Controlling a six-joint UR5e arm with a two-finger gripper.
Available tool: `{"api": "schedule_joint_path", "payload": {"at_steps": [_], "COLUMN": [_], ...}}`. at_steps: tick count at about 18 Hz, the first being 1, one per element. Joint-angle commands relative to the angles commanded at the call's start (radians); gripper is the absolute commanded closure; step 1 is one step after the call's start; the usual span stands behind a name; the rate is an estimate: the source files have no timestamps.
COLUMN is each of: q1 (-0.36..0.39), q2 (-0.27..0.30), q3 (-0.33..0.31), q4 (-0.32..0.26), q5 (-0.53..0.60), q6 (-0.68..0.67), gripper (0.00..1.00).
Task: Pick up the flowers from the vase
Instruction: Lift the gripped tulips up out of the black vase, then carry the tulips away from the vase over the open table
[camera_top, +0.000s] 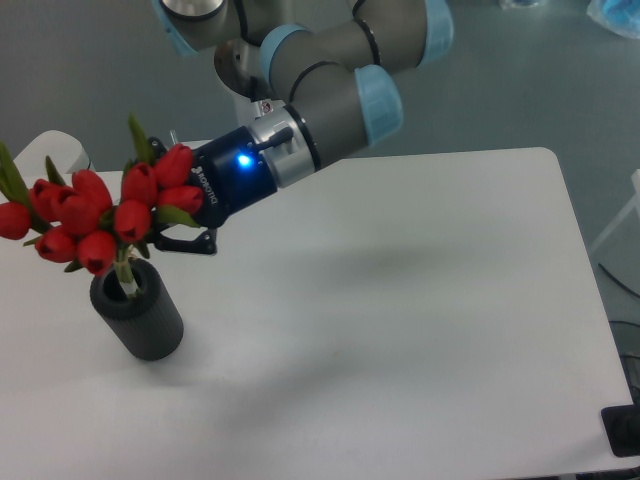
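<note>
- Worktop (400, 330): white, rounded corners, filled most of the view. Grey floor lay beyond its far edge.
- Arm (330, 70): grey links with light-blue joint caps, came in from top centre and reached down-left toward the flowers. Its soft shadow lay on the worktop to the right of the vase.
- Wrist unit (240, 175): black housing behind the gripper, blue light lit on it, silver ring where it met the arm.
- Flowers (95, 210): bunch of red tulip buds with green leaves, heads spread wide above the vase and leaning left. Pale stem ends showed over the vase mouth, so the bunch was lifted out, not in the vase.
- Vase (140, 315): short black ribbed cylinder, standing on the worktop near its left edge, looked slightly tilted from this angle.
- Gripper (180, 235): black, sat at the right side of the bunch, level with the flower heads and above the vase. The rightmost buds covered most of it; only a lower finger showed under them. Cannot tell whether it was open or closed, or whether it touched the stems.
- White rounded object (55, 150): far left behind the flowers, partly hidden, couldn't identify it.
</note>
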Motion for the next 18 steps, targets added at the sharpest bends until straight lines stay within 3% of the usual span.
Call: {"api": "schedule_joint_path", "payload": {"at_steps": [9,15,18], "q1": [0.080,0.106,0.118], "q2": [-0.021,-0.083,-0.098], "q3": [0.034,0.109,0.118], "q4": [0.024,0.029,0.028], "q5": [0.034,0.345,0.432], "q6": [0.037,0.040,0.040], "gripper": [0.78,0.78,0.78]}}
